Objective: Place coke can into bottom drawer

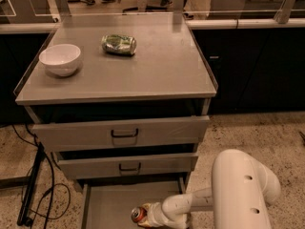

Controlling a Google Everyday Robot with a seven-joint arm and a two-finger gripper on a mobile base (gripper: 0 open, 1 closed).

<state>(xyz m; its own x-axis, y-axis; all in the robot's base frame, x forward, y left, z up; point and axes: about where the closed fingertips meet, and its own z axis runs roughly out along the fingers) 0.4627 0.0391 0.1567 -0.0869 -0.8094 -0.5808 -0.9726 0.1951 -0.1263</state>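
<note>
coke can (137, 214): small red cylindrical soda can with silver top, lying tilted with its top turned toward the camera, low over the front right part of the bottom drawer (108, 204). whether it touches the drawer floor cannot be told.

gripper (146, 215): cream-coloured two-finger end piece at the bottom edge of the view, over the drawer's front, opening at the coke can.

bottom drawer: lowest grey metal drawer, pulled out, a plain flat tray.

white robot arm (240, 190): rounded segments, lower right, reaching left to the gripper.

middle drawer (157, 165): grey metal front with black handle, slightly out.

top drawer (162, 131): grey metal front with black handle, pulled out further than the middle one.

grey cabinet top (152, 73): flat surface with a raised rim.

white ceramic bowl (60, 58): upright, on the left of the cabinet top.

green-and-silver dented can (119, 44): on its side, toward the back, apart from the bowl.

black cables (42, 194): on the speckled floor (248, 132), left of the cabinet.
</note>
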